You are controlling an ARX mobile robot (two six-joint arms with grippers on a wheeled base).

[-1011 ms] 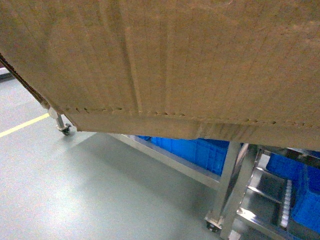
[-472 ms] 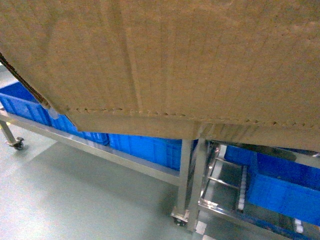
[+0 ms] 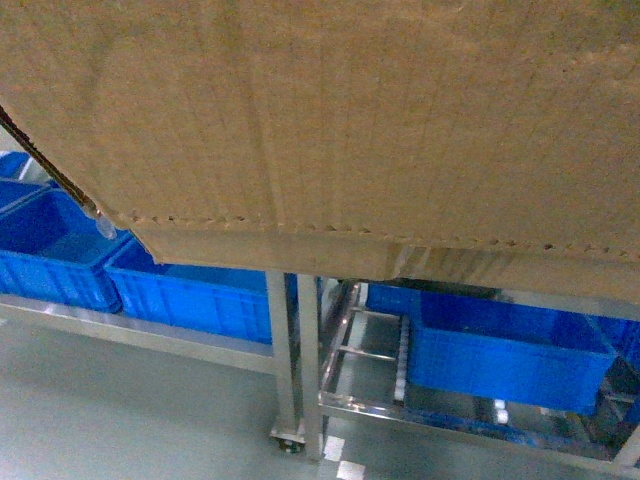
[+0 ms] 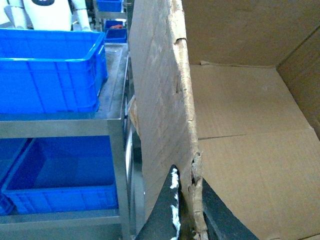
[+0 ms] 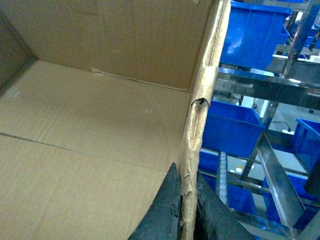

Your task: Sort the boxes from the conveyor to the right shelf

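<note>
A large brown cardboard box [image 3: 350,120] is held up in front of the head camera, its taped bottom filling the upper half of that view. My left gripper [image 4: 189,177] is shut on the ragged rim of the left wall of the box [image 4: 240,115]. My right gripper [image 5: 187,170] is shut on the torn rim of the right wall, and the inside of the box [image 5: 90,110] is empty. Below the box stands the stainless-steel right shelf [image 3: 360,405] with a track of white rollers [image 3: 403,365]. The conveyor is out of view.
Blue plastic crates [image 3: 505,355] sit on the steel racks, with more at the left [image 3: 190,295]. A rack leg with a caster [image 3: 285,440] stands on the grey floor. Crates [image 4: 47,70] and steel rails [image 5: 280,182] lie close beside both grippers.
The box keeps its place in the head view while the background has slid left. The yellow floor line has gone, and the racks with blue crates now span the lower view.
</note>
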